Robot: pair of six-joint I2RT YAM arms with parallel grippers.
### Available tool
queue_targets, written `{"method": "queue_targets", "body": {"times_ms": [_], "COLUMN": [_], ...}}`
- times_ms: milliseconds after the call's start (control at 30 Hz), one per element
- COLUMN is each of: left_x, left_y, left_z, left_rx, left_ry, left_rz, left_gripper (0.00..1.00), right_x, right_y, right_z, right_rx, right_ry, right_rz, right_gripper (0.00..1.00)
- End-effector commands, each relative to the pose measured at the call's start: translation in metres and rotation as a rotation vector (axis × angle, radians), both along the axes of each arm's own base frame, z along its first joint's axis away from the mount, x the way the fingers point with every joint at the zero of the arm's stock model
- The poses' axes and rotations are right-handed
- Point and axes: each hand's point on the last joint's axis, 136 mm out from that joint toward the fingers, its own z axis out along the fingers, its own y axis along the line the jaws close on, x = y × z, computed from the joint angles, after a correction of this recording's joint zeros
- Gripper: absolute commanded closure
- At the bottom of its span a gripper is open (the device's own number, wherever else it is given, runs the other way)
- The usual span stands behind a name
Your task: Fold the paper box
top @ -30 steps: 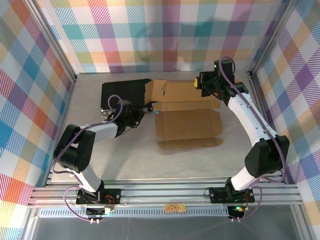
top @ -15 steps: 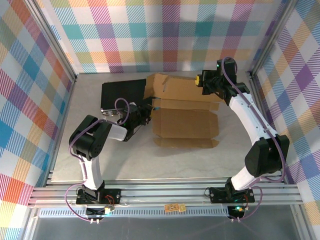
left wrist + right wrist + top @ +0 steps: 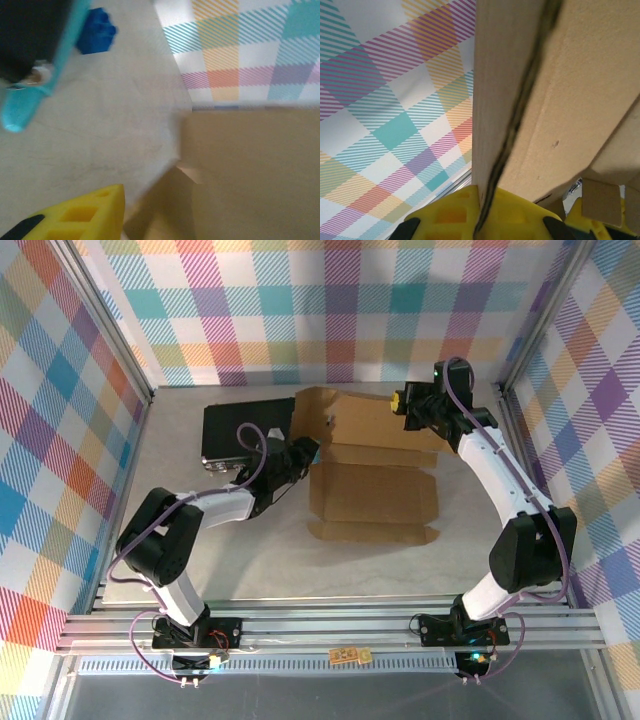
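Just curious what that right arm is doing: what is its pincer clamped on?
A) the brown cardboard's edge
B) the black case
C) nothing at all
A: in the right wrist view, an edge of the paper box runs down into the right pincer and is pinched between its yellow fingers.

One paper box [image 3: 375,490]; one black case [image 3: 240,425]; two end effectors, left [image 3: 308,450] and right [image 3: 398,403].

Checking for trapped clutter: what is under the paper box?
Grey table shows along the front and sides of the paper box; its flat panels hide whatever lies beneath. The right gripper pinches its raised rear panel.
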Motion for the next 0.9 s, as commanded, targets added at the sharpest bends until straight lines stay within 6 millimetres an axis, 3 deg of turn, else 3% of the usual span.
{"method": "queue_targets", "body": {"times_ms": [0,233,500,700,867], "left_x": [-0.009,-0.013,-0.022,-0.058,-0.086], "left_y": [-0.011,-0.03,-0.017,0.005,0.054], "left_z": [-0.007,-0.023,0.004,0.055,0.102], "left_rx": [0.177,0.207,0.286,0.323,0.414], "left_ry": [0.019,0.05,0.049,-0.028,-0.117], "left_rz": [-0.075,-0.118,-0.104,-0.116,-0.093], "left_gripper": [0.6,0.6,0.54,0.48,0.49], "right_x": [0.003,0.004,0.002,0.004,0.007], "right_y": [0.005,0.006,0.005,0.001,0.001], "right_z": [-0.001,0.0,-0.005,-0.004,0.0], "right_rx": [0.038,0.045,0.042,0.014,-0.04], "right_ry": [0.004,-0.001,0.008,-0.009,-0.043], "right_rz": [0.004,0.007,0.005,0.009,0.04], "right_gripper": [1.0,1.0,1.0,1.0,1.0]}}
